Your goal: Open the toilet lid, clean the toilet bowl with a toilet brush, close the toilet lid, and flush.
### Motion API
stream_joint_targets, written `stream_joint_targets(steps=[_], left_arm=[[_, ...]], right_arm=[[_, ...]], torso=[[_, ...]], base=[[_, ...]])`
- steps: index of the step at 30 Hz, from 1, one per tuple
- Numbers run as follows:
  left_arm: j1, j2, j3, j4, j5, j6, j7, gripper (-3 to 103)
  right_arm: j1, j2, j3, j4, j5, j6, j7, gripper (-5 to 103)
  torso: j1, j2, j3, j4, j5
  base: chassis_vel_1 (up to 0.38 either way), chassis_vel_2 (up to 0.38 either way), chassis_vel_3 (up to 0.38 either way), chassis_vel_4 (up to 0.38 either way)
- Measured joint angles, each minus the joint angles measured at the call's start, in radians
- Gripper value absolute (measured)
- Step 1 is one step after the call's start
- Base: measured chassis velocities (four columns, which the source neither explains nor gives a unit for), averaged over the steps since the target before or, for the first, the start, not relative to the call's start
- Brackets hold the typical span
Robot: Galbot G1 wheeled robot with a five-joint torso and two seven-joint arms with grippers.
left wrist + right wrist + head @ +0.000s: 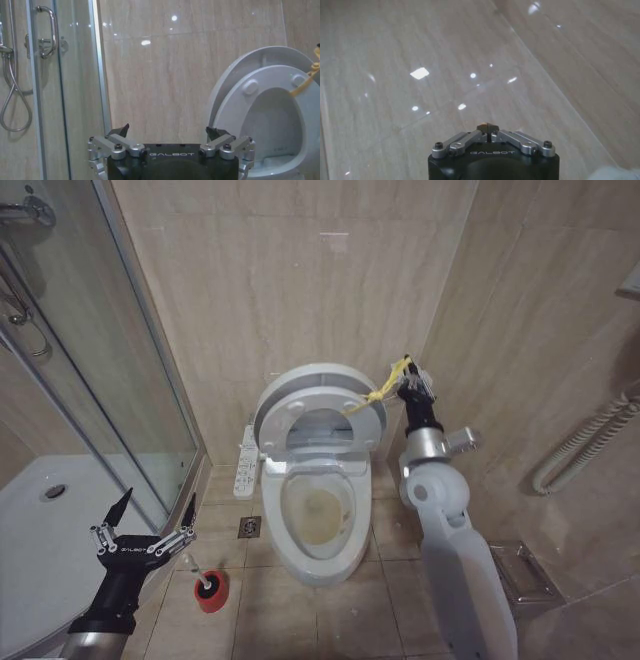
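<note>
The toilet lid (320, 395) is only partly raised, with the seat up beside it; the right gripper (411, 383) is at its upper edge, fingers closed together on the yellow cord (380, 392); the toilet bowl (322, 520) is open and shows a yellowish stain; the left gripper (155, 515) points forward with fingers wide apart, to the left of the toilet brush (205, 584) in its red holder (211, 593) on the floor

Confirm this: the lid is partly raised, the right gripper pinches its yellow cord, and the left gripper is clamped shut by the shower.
One error: the left gripper is open, fingers spread, as the head view shows. The toilet lid is partly raised, and the right gripper pinches the yellow cord.
</note>
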Motion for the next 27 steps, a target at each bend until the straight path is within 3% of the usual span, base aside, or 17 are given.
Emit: stream_joint_targets(steps=[9, 15, 18, 27], left_arm=[[0.000, 0.000, 0.000, 0.000, 0.000, 0.000, 0.000, 100], [0.000, 0.000, 0.000, 0.000, 0.000, 0.000, 0.000, 100], [0.000, 0.000, 0.000, 0.000, 0.000, 0.000, 0.000, 100], [0.000, 0.000, 0.000, 0.000, 0.000, 0.000, 0.000, 100]], right_arm=[[0.163, -0.035, -0.030, -0.142, -0.041, 0.011, -0.028, 0], [0.281, -0.053, -0.059, -0.273, -0.119, 0.038, -0.061, 0], [0.399, -0.072, -0.090, -0.396, -0.219, 0.082, -0.101, 0], [0.555, -0.039, -0.151, -0.590, -0.349, 0.158, -0.137, 0]], torso=[[0.000, 0.000, 0.000, -0.0001, 0.0002], [0.000, 0.000, 0.000, -0.0001, 0.0003], [0.000, 0.000, 0.000, 0.0000, 0.0002], [0.000, 0.000, 0.000, -0.0003, 0.0002]], base=[[0.000, 0.000, 0.000, 0.000], [0.000, 0.000, 0.000, 0.000], [0.000, 0.000, 0.000, 0.000], [0.000, 0.000, 0.000, 0.000]])
